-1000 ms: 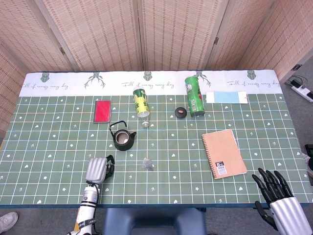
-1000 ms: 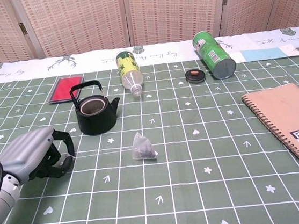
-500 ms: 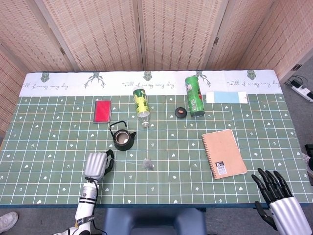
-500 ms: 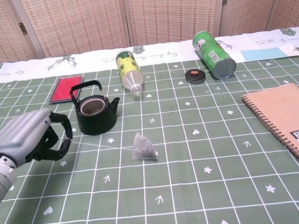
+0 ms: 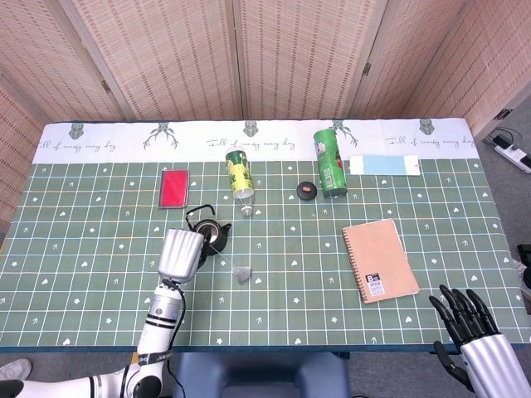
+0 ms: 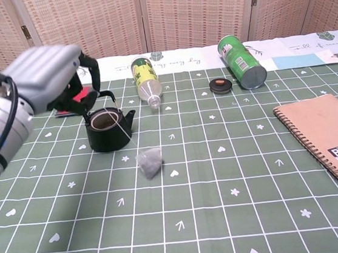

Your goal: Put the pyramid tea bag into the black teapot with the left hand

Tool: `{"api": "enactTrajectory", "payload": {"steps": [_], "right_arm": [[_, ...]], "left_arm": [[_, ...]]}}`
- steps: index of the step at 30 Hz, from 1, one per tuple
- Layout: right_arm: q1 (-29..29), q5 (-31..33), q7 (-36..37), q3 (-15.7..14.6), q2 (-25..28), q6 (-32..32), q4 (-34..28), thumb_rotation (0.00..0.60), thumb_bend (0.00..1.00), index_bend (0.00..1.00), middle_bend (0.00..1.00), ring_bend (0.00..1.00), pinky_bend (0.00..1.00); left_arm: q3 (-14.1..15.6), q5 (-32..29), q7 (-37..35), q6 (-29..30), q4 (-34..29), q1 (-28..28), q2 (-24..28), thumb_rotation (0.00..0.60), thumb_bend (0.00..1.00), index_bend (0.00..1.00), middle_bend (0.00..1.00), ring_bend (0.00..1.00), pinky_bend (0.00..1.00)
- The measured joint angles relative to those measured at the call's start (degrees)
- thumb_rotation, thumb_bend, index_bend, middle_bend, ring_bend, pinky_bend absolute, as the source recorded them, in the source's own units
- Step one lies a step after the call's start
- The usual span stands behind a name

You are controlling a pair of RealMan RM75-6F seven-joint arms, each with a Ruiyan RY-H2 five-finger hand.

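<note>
**Ana:** Pyramid tea bag (image 6: 150,163) hangs, as far as I can judge, just off the green gridded worktop (image 6: 240,216) on a thin string that runs up toward the left hand (image 6: 50,76). It sits at about five o'clock from the black teapot (image 6: 108,128), close beside it.

**Ben:** So the hand has the string?

**Ana:** It looks that way. The fingers are curled in, and the string leads right to them, so I take it as pinching the string. The exact contact point is hidden behind the knuckles.

**Ben:** Which step is that?

**Ana:** The carry. The bag is lifted but not yet over the pot. The next move calls for raising it enough to clear the rim, swinging it toward eleven o'clock over the opening, steadying the sway, then lowering.

**Ben:** Anything in the way?

**Ana:** The teapot's upright handle arches over the mouth, so the bag must drop beside it. From overhead the hand covers part of the pot.

**Ben:** And the right hand (image 5: 474,327)?

**Ana:** Down at the worktop's near right corner, fingers spread, holding nothing, partly cut off by the frame.

**Ben:** What's unclear?

**Ana:** Whether the bag's lowest tip still touches the cloth; it is also a little blurred.
</note>
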Motion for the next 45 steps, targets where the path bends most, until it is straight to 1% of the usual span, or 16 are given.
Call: {"api": "enactTrajectory", "payload": {"steps": [6,12,17,20,28,38,45], "right_arm": [[0.03,0.15,-0.11,0.00,-0.08,-0.29,-0.05,0.600,0.45,0.01,0.00,0.00,0.00],[0.26,0.49,-0.28,0.08,-0.05,-0.90,-0.31,0.600,0.45,0.01,0.00,0.00,0.00],[0.33,0.72,-0.28,0.13,-0.03,-1.11,-0.40,0.600,0.45,0.01,0.00,0.00,0.00],[0.32,0.77,-0.23,0.14,0.00,-1.05,-0.42,0.600,0.45,0.01,0.00,0.00,0.00],[0.10,0.61,-0.29,0.13,-0.05,-0.60,-0.27,0.600,0.45,0.01,0.00,0.00,0.00],[-0.22,0.46,-0.42,0.26,-0.21,0.12,-0.04,0.600,0.45,0.01,0.00,0.00,0.00],[-0.16,0.54,-0.27,0.27,-0.18,-0.03,0.05,0.600,0.45,0.01,0.00,0.00,0.00]], "left_arm": [[-3.77,-2.47,4.29,-0.01,-5.08,-2.71,4.34,0.600,0.48,0.56,1.00,1.00,1.00],[-6.80,-3.91,8.27,0.12,-8.33,-5.73,8.37,0.600,0.48,0.56,1.00,1.00,1.00],[-8.74,-6.20,9.87,0.30,-9.54,-8.14,10.20,0.600,0.48,0.56,1.00,1.00,1.00],[-9.20,-7.54,9.94,0.78,-9.66,-9.28,10.84,0.600,0.48,0.56,1.00,1.00,1.00],[-7.29,-9.29,8.57,1.68,-8.24,-9.88,12.06,0.600,0.48,0.56,1.00,1.00,1.00],[-3.64,-9.91,2.37,0.82,-4.51,-9.95,12.94,0.600,0.48,0.56,1.00,1.00,1.00],[-2.88,-9.94,0.34,1.12,-2.39,-11.05,12.85,0.600,0.48,0.56,1.00,1.00,1.00]]}}
